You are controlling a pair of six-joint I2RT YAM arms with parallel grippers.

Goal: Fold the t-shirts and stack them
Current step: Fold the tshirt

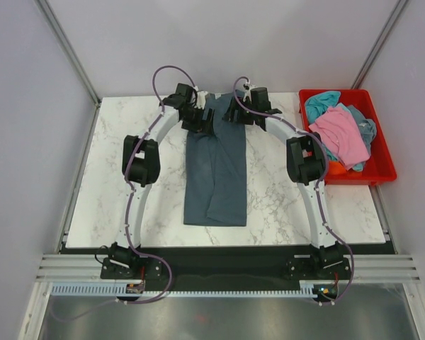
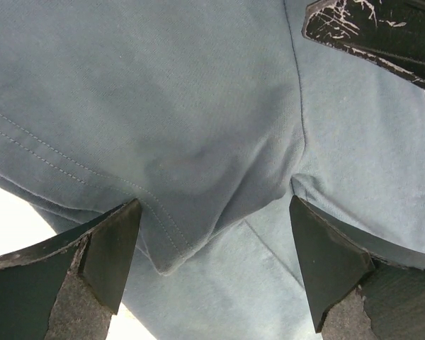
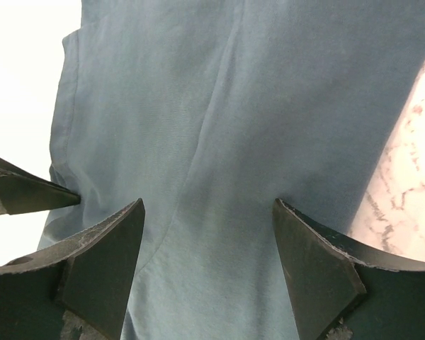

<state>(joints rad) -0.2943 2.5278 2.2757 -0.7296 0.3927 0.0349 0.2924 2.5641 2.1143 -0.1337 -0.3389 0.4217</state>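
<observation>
A dark slate-blue t-shirt (image 1: 216, 170) lies folded into a long narrow strip down the middle of the marble table (image 1: 283, 198), running from the near edge toward the far one. Both arms curve inward to its far end, where the left gripper (image 1: 200, 120) and the right gripper (image 1: 237, 113) sit side by side over the cloth. At the far right stands a red bin (image 1: 384, 168) holding a crumpled pink shirt (image 1: 340, 134) on top of a teal shirt (image 1: 322, 103) and an orange shirt (image 1: 335, 168).

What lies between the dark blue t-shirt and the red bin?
In the top view, only bare marble table, with the right arm's elbow hanging above it.
</observation>
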